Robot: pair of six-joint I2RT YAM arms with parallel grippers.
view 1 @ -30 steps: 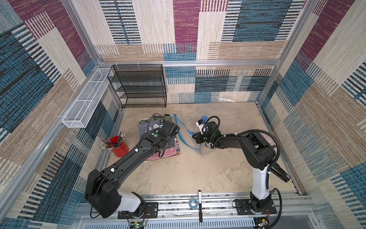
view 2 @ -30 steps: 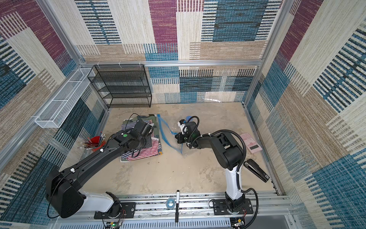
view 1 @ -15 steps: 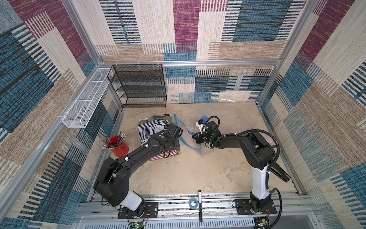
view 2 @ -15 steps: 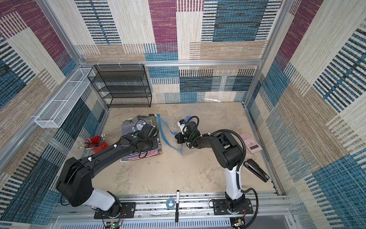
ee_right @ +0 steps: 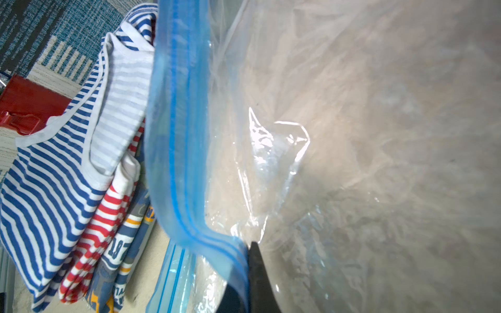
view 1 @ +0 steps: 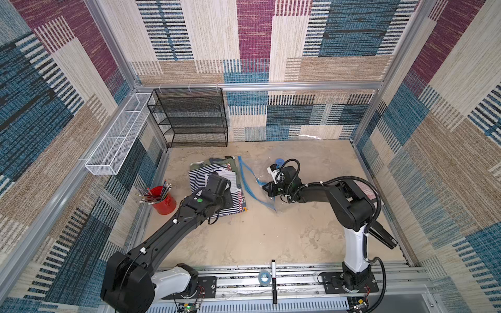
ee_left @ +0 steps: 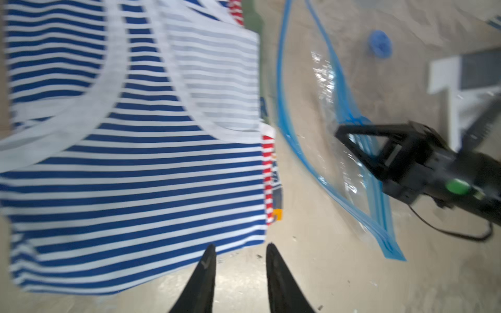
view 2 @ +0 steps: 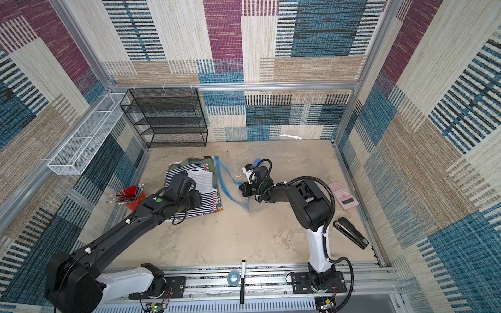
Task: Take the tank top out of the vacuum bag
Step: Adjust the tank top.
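The right tool clamps the vacuum bag by its zip strip, which runs crosswise to it; the left tool stands apart, empty, beside the tank top.

- 3 walls around me are covered in woven patchwork of blue, magenta, beige and cream, much of it striped.
- Aluminium frame bars run along the corners and across the back wall.
- My bench is a mottled, stained beige.
- A black mesh shelf rack stands against the back wall, in the corner on my left.
- A white wire basket hangs on the wall to my left.
- The light is even and bright.
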